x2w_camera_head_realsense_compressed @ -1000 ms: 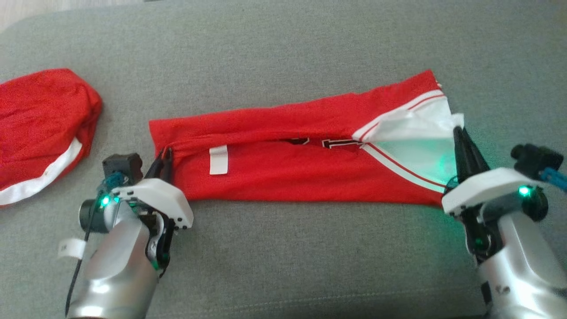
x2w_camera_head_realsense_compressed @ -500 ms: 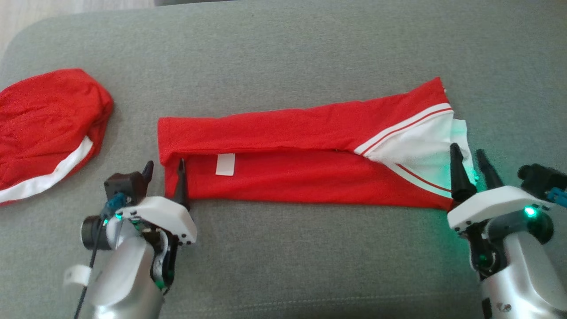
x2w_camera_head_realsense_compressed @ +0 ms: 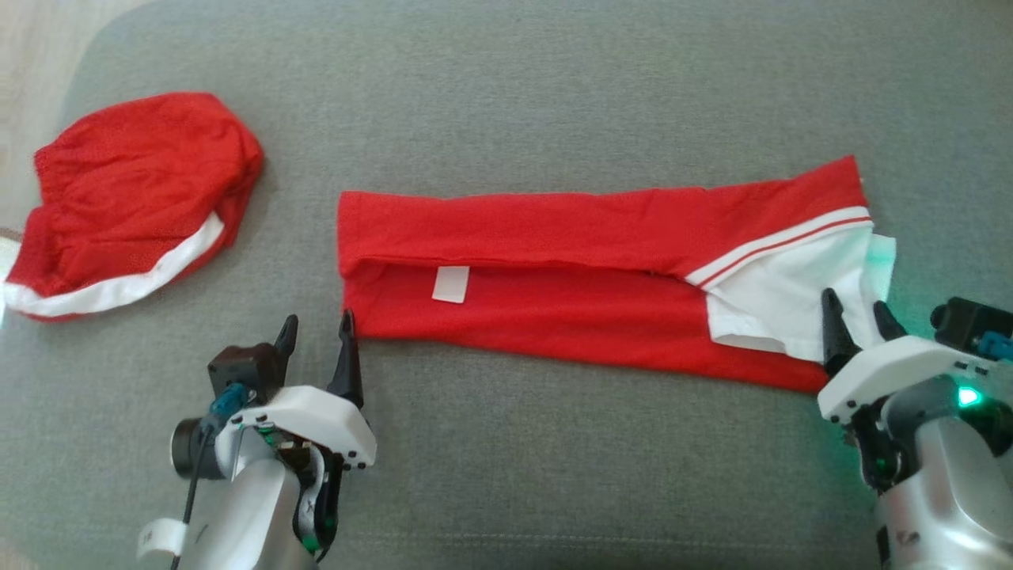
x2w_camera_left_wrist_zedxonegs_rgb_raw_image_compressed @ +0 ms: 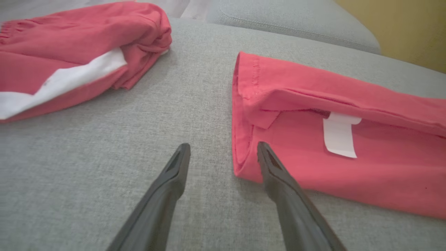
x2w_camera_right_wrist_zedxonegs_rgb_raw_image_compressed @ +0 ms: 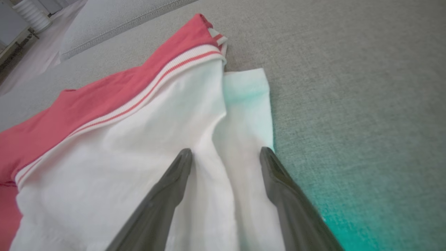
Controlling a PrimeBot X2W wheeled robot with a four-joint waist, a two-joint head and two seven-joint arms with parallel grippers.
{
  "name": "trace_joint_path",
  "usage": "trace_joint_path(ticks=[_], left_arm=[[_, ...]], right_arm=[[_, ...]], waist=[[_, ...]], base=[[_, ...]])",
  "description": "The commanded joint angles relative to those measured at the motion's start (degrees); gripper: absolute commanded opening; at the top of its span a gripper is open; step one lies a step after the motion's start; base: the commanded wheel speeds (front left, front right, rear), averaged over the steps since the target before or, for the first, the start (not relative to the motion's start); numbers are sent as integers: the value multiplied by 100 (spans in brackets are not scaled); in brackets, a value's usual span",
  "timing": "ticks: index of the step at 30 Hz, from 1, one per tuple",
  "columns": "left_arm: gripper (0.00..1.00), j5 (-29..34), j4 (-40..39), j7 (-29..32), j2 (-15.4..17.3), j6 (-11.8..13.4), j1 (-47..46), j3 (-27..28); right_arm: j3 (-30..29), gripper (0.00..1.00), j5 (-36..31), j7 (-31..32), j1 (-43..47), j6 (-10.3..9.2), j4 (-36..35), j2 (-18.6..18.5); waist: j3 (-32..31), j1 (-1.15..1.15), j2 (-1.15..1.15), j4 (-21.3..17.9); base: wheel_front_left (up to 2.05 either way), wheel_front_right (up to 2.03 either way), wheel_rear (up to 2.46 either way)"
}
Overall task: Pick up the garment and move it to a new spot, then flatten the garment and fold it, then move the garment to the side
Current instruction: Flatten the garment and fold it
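**Both claws open at the ends of the folded garment**

Left claw [x2w_camera_head_realsense_compressed: 318,319] first: fingers spread wide, nothing pinched. In the left wrist view the left claw [x2w_camera_left_wrist_zedxonegs_rgb_raw_image_compressed: 223,145] straddles the garment's [x2w_camera_left_wrist_zedxonegs_rgb_raw_image_compressed: 383,174] near left corner, with the cloth edge between the two fingers. One finger overlaps the red, and I can't tell if it touches.

Right claw [x2w_camera_head_realsense_compressed: 853,301]: fingers also apart, holding nothing. In the right wrist view the right claw [x2w_camera_right_wrist_zedxonegs_rgb_raw_image_compressed: 225,150] points down over the white panel [x2w_camera_right_wrist_zedxonegs_rgb_raw_image_compressed: 122,157], which lies loose beneath and is not clamped. The green tint on the cloth there is the wrist light.

The garment [x2w_camera_head_realsense_compressed: 554,277] lies as a long strip across the middle of the couch [x2w_camera_head_realsense_compressed: 554,475]. Its far long edge is folded down over the near half. A tag [x2w_camera_head_realsense_compressed: 451,283] shows just under that fold line near the left end. The white panel [x2w_camera_head_realsense_compressed: 775,293] with striped trim is at the right end and looks a bit rumpled, with one flap poking past the edge.

My read on the placement is that one claw sits at each end of the near edge because a two-arm lengthwise fold gets gripped there. With both claws open and the strip lying flat, I'd call that fold laid. What's likely left is an end-to-end fold, then the move to the side. The right end could use smoothing first.

A red pile [x2w_camera_head_realsense_compressed: 134,182] with a white band sits at the couch's far left, well apart from the strip. It's near in the left wrist view too [x2w_camera_left_wrist_zedxonegs_rgb_raw_image_compressed: 69,45]. It takes up room on that side, so I'd watch for that when setting the garment aside.
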Motion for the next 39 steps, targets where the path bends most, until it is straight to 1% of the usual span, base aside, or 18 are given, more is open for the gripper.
trace_joint_path(ticks=[1,3,9,10,11,12,13,16,19,25,28,30,32,36,37,39], left_arm=[[100,40,-181,-71,53,-31,-21,199],[100,69,-198,-71,30,-50,0,242],[100,153,-213,-71,-9,-107,75,356],[100,168,-211,-71,-14,-114,86,366],[100,182,-209,-71,-19,-120,97,371],[100,196,-207,-71,-24,-127,106,370],[100,208,-207,-71,-28,-133,115,365],[100,229,-208,-71,-38,-154,141,336],[100,232,-208,-71,-44,-169,180,328],[100,195,-196,-71,-50,-194,288,297],[100,128,-209,-71,-51,-180,306,231],[100,87,-218,-71,-51,-163,306,184],[100,47,-231,-71,-51,-143,299,130],[100,-21,-227,-71,-51,-121,280,9],[100,-21,-227,-71,-51,-121,280,9],[100,-56,-220,-71,-52,-121,277,-58]], right_arm=[[156,100,-30,100,-120,37,-3,24],[242,100,80,162,-122,37,121,67],[910,100,640,267,-94,37,220,136],[989,93,698,279,-92,37,239,139],[1049,71,731,280,-94,37,265,141],[1074,34,747,246,-104,37,290,142],[1089,0,745,209,-119,37,321,139],[997,0,724,-35,-198,37,383,66],[768,0,732,-319,-312,37,389,-68],[240,0,590,-613,-510,37,332,-596],[131,0,520,-650,-605,37,188,-746],[177,0,503,-653,-653,37,25,-737],[346,0,534,-646,-675,37,-185,-647],[933,0,704,-552,-600,37,-674,-366],[933,0,704,-552,-600,37,-674,-366],[1280,0,812,-457,-519,37,-905,-248]], waist=[[-2,0,0,46],[-10,0,0,97],[-57,0,0,162],[-65,0,0,167],[-72,0,0,172],[-78,0,0,178],[-84,0,0,184],[-109,0,0,187],[-152,0,0,159],[-256,0,0,44],[-282,0,0,-11],[-290,0,0,-37],[-296,0,0,-45],[-320,0,0,6],[-320,0,0,6],[-335,0,0,72]], base=[[0,0,0],[0,0,0],[0,0,0],[0,0,0],[0,0,0],[0,0,0],[0,0,0],[0,0,0],[0,0,0],[0,0,0],[0,0,0],[0,0,0],[0,0,0],[0,0,0],[0,0,0],[0,0,0]])
